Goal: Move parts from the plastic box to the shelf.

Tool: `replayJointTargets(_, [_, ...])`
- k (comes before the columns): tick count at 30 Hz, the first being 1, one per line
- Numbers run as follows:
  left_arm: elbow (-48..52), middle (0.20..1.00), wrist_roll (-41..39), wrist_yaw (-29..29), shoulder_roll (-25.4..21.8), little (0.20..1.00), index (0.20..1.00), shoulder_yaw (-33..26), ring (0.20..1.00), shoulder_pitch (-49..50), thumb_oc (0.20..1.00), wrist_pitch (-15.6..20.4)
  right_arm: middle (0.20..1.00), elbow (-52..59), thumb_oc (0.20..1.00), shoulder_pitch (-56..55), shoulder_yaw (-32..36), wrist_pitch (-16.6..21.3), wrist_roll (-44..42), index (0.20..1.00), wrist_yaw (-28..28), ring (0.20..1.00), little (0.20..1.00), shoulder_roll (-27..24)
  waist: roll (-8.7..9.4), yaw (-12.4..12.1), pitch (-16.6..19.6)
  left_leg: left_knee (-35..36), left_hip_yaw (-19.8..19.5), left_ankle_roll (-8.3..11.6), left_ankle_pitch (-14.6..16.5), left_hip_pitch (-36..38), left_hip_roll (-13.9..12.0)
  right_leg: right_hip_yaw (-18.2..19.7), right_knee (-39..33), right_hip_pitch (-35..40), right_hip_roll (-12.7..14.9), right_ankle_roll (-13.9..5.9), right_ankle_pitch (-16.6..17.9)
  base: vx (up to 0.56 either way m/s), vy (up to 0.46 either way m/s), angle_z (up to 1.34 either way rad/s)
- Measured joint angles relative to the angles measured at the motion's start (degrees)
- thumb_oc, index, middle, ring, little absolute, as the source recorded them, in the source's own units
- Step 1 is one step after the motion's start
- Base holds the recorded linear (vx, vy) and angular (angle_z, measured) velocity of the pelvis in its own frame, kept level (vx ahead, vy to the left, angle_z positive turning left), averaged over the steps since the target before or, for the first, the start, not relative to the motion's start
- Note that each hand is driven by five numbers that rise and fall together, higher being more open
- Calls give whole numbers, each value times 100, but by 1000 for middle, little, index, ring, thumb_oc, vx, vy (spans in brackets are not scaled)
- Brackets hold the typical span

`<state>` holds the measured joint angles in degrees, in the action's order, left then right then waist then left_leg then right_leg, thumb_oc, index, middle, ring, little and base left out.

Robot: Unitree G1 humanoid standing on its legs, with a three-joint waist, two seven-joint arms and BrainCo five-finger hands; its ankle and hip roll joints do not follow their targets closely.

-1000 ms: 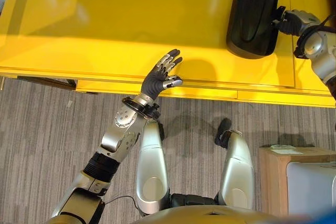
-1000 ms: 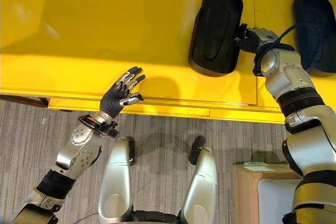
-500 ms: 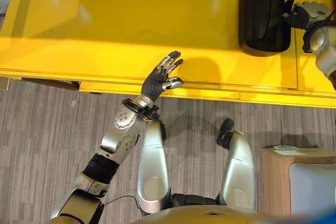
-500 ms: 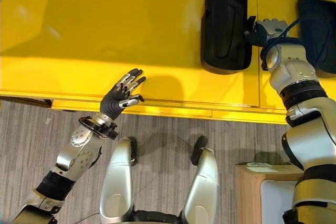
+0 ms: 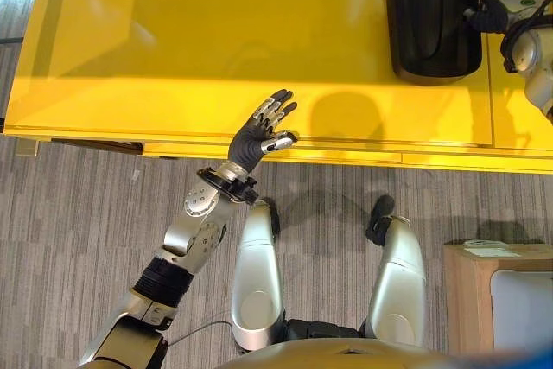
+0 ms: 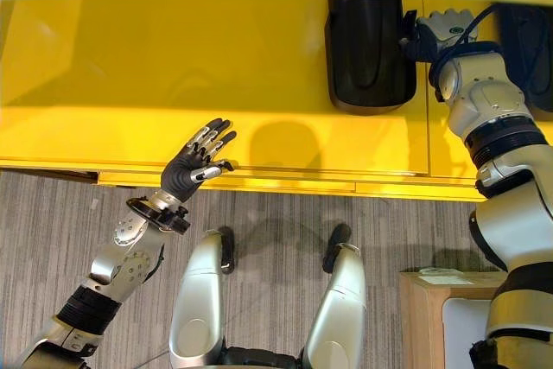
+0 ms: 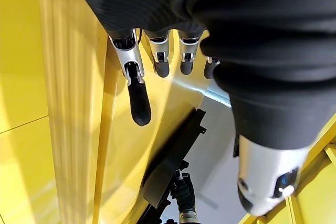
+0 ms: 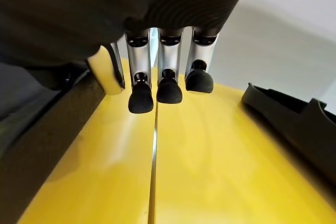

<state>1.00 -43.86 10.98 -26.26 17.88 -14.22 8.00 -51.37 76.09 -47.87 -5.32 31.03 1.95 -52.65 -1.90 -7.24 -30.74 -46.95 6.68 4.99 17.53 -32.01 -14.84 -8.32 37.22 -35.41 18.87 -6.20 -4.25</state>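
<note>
A long black part (image 5: 432,19) lies on the yellow shelf (image 5: 173,58) at the far right. My right hand (image 6: 441,28) is at its right edge, with curled fingers (image 8: 168,87) and the thumb against the part (image 8: 42,145). A second black part (image 6: 527,49) lies further right on the shelf, also seen past the fingers (image 8: 294,124). My left hand (image 5: 259,131) hovers open over the shelf's front edge, fingers (image 7: 137,98) straight and holding nothing.
A wooden stand (image 5: 471,300) with a pale plastic box (image 5: 523,313) on it is at the lower right, on grey carpet (image 5: 69,231). The shelf's left and middle are bare yellow surface.
The right hand has turned the black part straight and pushed it further back on the shelf. The camera has shifted a little. The left hand has kept its place.
</note>
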Motion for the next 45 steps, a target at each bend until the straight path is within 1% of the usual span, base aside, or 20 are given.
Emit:
replayJointTargets(1, [0, 1000, 0, 5, 0, 1000, 1000, 5, 1000, 1, 1000, 3, 765, -47, 765, -3, 1, -125, -246, 765, 58, 765, 765, 25, -1, 0, 0, 5, 6, -1, -1, 2, 4, 4, -7, 1, 3, 1, 1, 14, 34, 0])
replayJointTargets(2, [0, 1000, 0, 7, 0, 1000, 1000, 13, 1000, 0, 1000, 8, 1000, -113, 1000, -34, 5, -327, -489, 1000, 248, 1000, 1000, 90, -1, 3, 1, 8, 11, -1, -1, 2, 8, 8, -12, -1, 7, 2, 1, 0, 0, 0])
replayJointTargets(4, [4, 1000, 0, 10, 1, 1000, 1000, 22, 1000, -1, 1000, 9, 1000, -138, 1000, -97, 94, -463, -600, 1000, 351, 1000, 1000, 128, -4, 17, 2, 19, 23, -1, -5, 3, 17, 14, -17, -9, 15, -1, 2, 0, 0, 0])
replayJointTargets(6, [2, 1000, 0, 9, 5, 1000, 1000, 23, 1000, 9, 1000, 2, 1000, -143, 1000, -224, 490, -659, -750, 1000, 407, 1000, 1000, 225, -8, 5, 15, 33, 24, 0, -6, 6, 19, 14, -25, -8, 15, 2, 1, 0, 0, 0])
replayJointTargets(8, [-7, 1000, 1, 9, 6, 1000, 1000, 30, 1000, 9, 1000, -7, 1000, -153, 1000, -226, 561, -805, -970, 1000, 452, 1000, 1000, 252, -19, 10, 23, 41, 27, 0, -6, 11, 19, 14, -29, -7, 15, 1, 1, 0, 0, 0])
replayJointTargets(11, [-7, 1000, 1, 6, 17, 1000, 1000, 28, 1000, 5, 1000, -17, 1000, -198, 1000, -267, 762, -952, -1425, 1000, 339, 1000, 1000, 311, -18, 9, 25, 44, 29, 0, -8, 13, 19, 14, -29, -5, 14, 2, 0, 0, 0, 0])
replayJointTargets(13, [-7, 1000, 3, -2, 17, 1000, 1000, 18, 1000, -5, 1000, -57, 1000, -222, 1000, -355, 1059, -952, -1761, 1000, 17, 1000, 1000, 386, -18, 14, 28, 39, 31, 0, -8, 13, 20, 17, -32, -4, 15, 4, 0, 13, 17, 0])
replayJointTargets(15, [-6, 1000, 2, -7, 15, 1000, 1000, 6, 1000, -14, 1000, -93, 1000, -228, 1000, -419, 1198, -966, -1890, 1000, -315, 1000, 1000, 464, -25, 29, 34, 38, 38, -2, -7, 13, 22, 19, -59, -2, 13, 6, 0, 23, 43, -3])
replayJointTargets(16, [-7, 1000, 1, -10, 15, 1000, 1000, 3, 1000, -11, 1000, -107, 1000, -231, 1000, -447, 1207, -933, -2030, 1000, -630, 1000, 1000, 501, -43, 47, 46, 40, 60, -2, -7, 5, 22, 29, -112, -1, 9, -19, 18, 16, 46, -4])
replayJointTargets(18, [-8, 1000, 1, -12, 16, 1000, 1000, 32, 1000, -17, 1000, -113, 1000, -200, 1000, -492, 1240, -912, -2111, 1000, -844, 1000, 1000, 505, -74, 60, 63, 43, 78, -6, -5, -11, 32, 43, -163, -5, 8, -44, 48, 13, 40, -3])
replayJointTargets(22, [21, 1000, -9, -12, 16, 1000, 1000, 67, 1000, 36, 1000, -108, 1000, 120, 1000, -810, 1602, -802, -2326, 1000, -1300, 1000, 1000, 506, -110, 70, 97, 72, 111, -26, 6, -16, 54, 70, -228, -8, 9, -68, 76, 14, 38, -1])
replayJointTargets(25, [77, 1000, -33, -14, 16, 1000, 1000, 42, 1000, 113, 1000, -103, 1000, 595, 1000, -1054, 1901, -667, -2607, 1000, -1534, 1000, 1000, 511, -118, 104, 101, 82, 121, -33, 10, -17, 65, 91, -239, -17, 9, -42, 95, 30, 60, 0])
replayJointTargets(27, [133, 1000, -51, -36, 16, 1000, 1000, 6, 1000, 190, 1000, -104, 1000, 1315, 1000, -1310, 2245, -505, -2820, 1000, -1661, 1000, 1000, 517, -119, 159, 102, 88, 146, -50, 20, -11, 76, 124, -243, -21, 10, -66, 112, 27, 44, -3])
replayJointTargets(33, [184, 1000, -52, -132, 63, 1000, 1000, -14, 1000, 240, 1000, -105, 1000, 2367, 1000, -1649, 2483, -306, -3191, 1000, -1856, 1000, 1000, 520, -119, 192, 102, 93, 176, -65, 29, -5, 76, 145, -276, -20, 9, -80, 139, 15, 18, -1])
replayJointTargets(35, [189, 1000, -52, -138, 69, 1000, 1000, -26, 1000, 257, 1000, -104, 1000, 2755, 1000, -1846, 2632, -309, -3261, 1000, -1860, 1000, 1000, 526, -119, 201, 102, 92, 173, -68, 32, -3, 76, 147, -265, -20, 8, -79, 126, 35, 33, 1])
replayJointTargets(39, [277, 1000, -59, -153, 130, 1000, 1000, -112, 1000, 434, 1000, -103, 1000, 3861, 1000, -2590, 3139, -304, -3494, 1000, -1953, 1000, 1000, 592, -110, 332, 100, 94, 180, -80, 48, 10, 90, 164, -281, -7, 3, -83, 123, 34, 43, -2])
replayJointTargets(40, [321, 1000, -162, -148, 145, 1000, 1000, -217, 1000, 518, 1000, -108, 1000, 4238, 1000, -2924, 3367, -296, -3545, 1000, -2013, 1000, 1000, 718, -103, 383, 103, 93, 192, -85, 54, 21, 88, 177, -299, -5, -7, -83, 132, 25, 50, -9])
replayJointTargets(42, [335, 1000, -285, -150, 248, 1000, 1000, -251, 1000, 593, 1000, -109, 1000, 4378, 1000, -3325, 3435, -298, -3562, 1000, -2026, 1000, 1000, 757, -94, 454, 98, 102, 226, -91, 58, 46, 89, 206, -335, 1, -11, -95, 159, 19, 54, -7])
replayJointTargets(43, [364, 1000, -285, -166, 304, 1000, 1000, -274, 1000, 611, 1000, -109, 1000, 4562, 1000, -3625, 3591, -298, -3569, 1000, -2051, 1000, 1000, 821, -80, 461, 98, 103, 229, -93, 59, 49, 88, 210, -345, 0, -12, -98, 157, 11, 42, -2])
replayJointTargets(45, [430, 1000, -285, -245, 343, 1000, 1000, -289, 1000, 688, 1000, -106, 1000, 4812, 1000, -4112, 3791, -293, -3570, 1000, -2150, 1000, 1000, 1096, -21, 522, 100, 114, 240, -98, 63, 58, 84, 221, -380, 1, -29, -120, 146, 12, 44, -7])
